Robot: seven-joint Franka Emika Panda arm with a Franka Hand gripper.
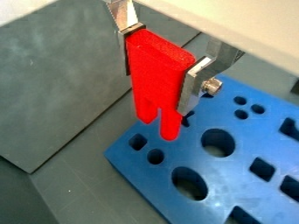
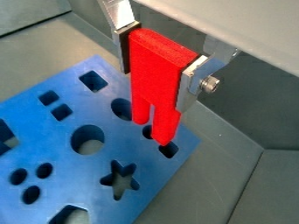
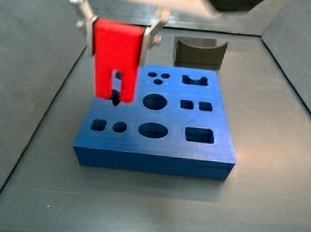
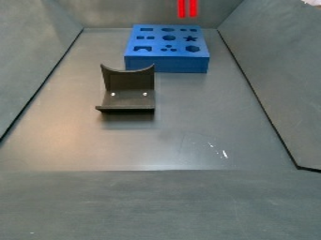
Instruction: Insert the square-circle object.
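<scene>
My gripper (image 1: pixel 163 54) is shut on the square-circle object (image 1: pixel 156 79), a bright red block held upright with its two legs pointing down. It also shows in the wrist view from the opposite side (image 2: pixel 156 83). The legs hang close over the blue board (image 1: pixel 233 188) at one edge, beside a pair of small holes (image 2: pixel 170 150). I cannot tell whether the leg tips touch the board. In a side view the gripper (image 3: pixel 121 30) holds the red block (image 3: pixel 115 57) over the board's left edge (image 3: pixel 90 134). In the far side view only the red legs (image 4: pixel 187 9) show above the board (image 4: pixel 170 58).
A dark grey curved block (image 3: pixel 199 53) stands on the floor behind the board, well apart from it in a side view (image 4: pixel 126 89). The blue board has several shaped holes. Grey bin walls (image 4: pixel 38 84) rise around the floor.
</scene>
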